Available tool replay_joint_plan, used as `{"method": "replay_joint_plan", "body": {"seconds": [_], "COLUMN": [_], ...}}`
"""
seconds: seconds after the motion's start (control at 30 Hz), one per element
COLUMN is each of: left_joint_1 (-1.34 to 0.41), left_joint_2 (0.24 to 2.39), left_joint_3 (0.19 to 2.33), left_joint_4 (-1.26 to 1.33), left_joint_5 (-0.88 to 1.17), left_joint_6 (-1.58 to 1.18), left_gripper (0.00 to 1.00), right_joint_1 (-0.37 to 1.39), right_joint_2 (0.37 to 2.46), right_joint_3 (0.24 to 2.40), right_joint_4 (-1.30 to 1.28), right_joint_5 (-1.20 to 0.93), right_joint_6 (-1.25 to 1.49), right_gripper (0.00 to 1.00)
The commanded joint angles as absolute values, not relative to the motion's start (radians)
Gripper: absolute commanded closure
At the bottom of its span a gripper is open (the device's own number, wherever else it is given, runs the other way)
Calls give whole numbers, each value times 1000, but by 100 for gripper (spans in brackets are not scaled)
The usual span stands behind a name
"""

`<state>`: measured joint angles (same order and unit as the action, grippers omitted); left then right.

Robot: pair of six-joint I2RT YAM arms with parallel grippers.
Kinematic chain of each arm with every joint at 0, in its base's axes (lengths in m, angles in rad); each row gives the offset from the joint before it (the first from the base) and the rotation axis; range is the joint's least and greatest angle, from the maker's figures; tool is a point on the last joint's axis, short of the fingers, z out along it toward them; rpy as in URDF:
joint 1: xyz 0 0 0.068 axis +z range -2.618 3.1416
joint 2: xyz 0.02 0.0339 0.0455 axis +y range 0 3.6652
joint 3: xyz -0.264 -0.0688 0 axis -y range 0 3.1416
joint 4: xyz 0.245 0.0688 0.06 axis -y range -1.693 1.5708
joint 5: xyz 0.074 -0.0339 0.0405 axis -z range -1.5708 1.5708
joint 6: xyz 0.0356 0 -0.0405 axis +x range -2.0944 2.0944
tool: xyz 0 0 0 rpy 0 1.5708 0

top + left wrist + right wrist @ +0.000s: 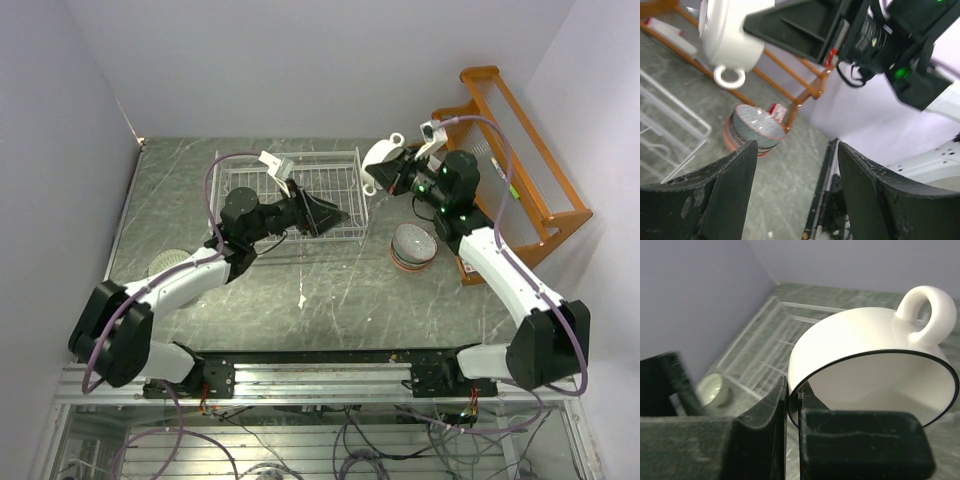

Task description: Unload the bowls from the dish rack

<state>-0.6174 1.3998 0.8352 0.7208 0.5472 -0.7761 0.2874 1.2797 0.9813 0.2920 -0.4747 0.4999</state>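
Handled bowl (850, 340) held in the air, at 2 o'clock of the rack (335, 190).
On the counter (330, 290), the rack sits at 12 o'clock with a stack of bowls (413, 246) at its 4 o'clock. The right jaws are clenched on the cream bowl's rim and the left jaws are spread and empty. Glazed ceramic looks stiff, slippery and chippable, so the handle loop may give a surer hold. No writing is legible.

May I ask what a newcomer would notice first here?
The right gripper, shut on the rim of a cream handled bowl, holds it in the air just right of the dish rack. The left gripper hangs open over the rack; a stack of bowls sits beside the orange shelf.
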Motion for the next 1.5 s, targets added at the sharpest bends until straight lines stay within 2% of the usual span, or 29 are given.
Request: {"method": "replay_joint_plan", "body": {"seconds": [0.0,0.27,0.5,1.07,1.47], "left_joint_1": [-626,-630,-630,-630,-630], "left_joint_2": [1306,1197,1164,1133,1134], "left_joint_3": [806,800,779,758,759], "left_joint_4": [507,270,231,168,133], "left_joint_5": [428,309,287,278,259], "left_joint_6": [-609,-499,-491,-460,-438], "left_gripper": [25,25,25,27,26], "right_joint_1": [281,281,278,195,190], "right_joint_2": [1378,1591,1780,2126,2209], "right_joint_3": [1157,1390,1572,1720,1756], "right_joint_4": [88,-114,-274,-356,-374], "right_joint_5": [-280,-23,99,35,19], "right_joint_6": [337,238,197,219,224], "right_gripper": [100,100,100,100,100]}}
